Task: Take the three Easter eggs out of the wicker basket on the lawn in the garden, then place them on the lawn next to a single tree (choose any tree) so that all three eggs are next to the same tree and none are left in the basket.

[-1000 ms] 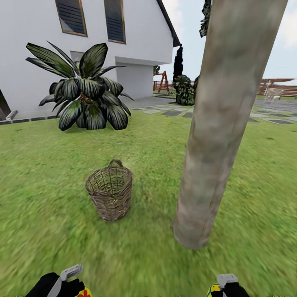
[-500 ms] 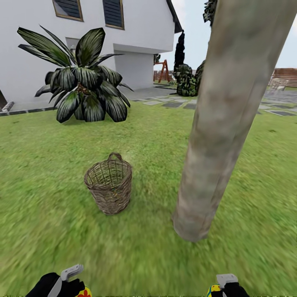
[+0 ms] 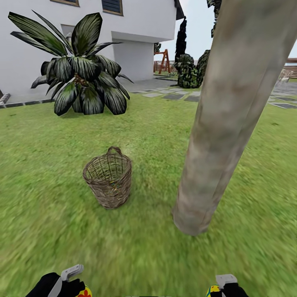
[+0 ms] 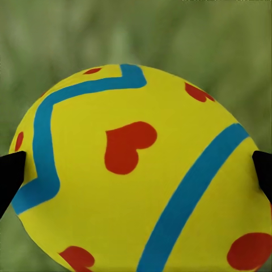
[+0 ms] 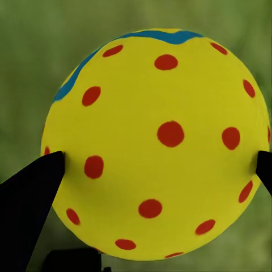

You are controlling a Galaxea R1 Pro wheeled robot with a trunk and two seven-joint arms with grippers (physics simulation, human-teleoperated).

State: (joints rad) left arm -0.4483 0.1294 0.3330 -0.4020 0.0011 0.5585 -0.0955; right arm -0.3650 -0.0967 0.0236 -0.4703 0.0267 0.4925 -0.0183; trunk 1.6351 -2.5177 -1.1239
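Head view: the robot stands on the lawn (image 3: 49,231), facing a thick mottled tree (image 3: 222,123) trunk just right of centre. The wicker basket (image 3: 108,178) sits upright on the grass to the left of the trunk's base, near it but apart. Beyond are a spiky palm plant (image 3: 80,84), a white house (image 3: 136,24) and grey paving slabs (image 3: 173,95).

Both grippers sit at the bottom edge of this view, low and close to the body. The left gripper (image 3: 76,284) shows a sliver of yellow and red beside it; the right gripper (image 3: 220,288) shows a bit of yellow too.

Left wrist view: an egg with blue zigzags and red hearts (image 4: 139,175) sits between the two dark fingertips (image 4: 8,175), which press its sides. Clamped, by the look of it.

Right wrist view: a red-spotted egg (image 5: 158,147) likewise pinched between dark fingers (image 5: 28,198), blurred grass behind.

Progress, as I judge it: two of three eggs are out of the basket and in hand, neither yet set down. I cannot make out the third egg (the basket's inside is too small and dim to tell what is in it, though a faint coloured speck shows through the weave).

Left to do: lay both held eggs on the grass next to this trunk, then fetch the last one and put it by the same tree.
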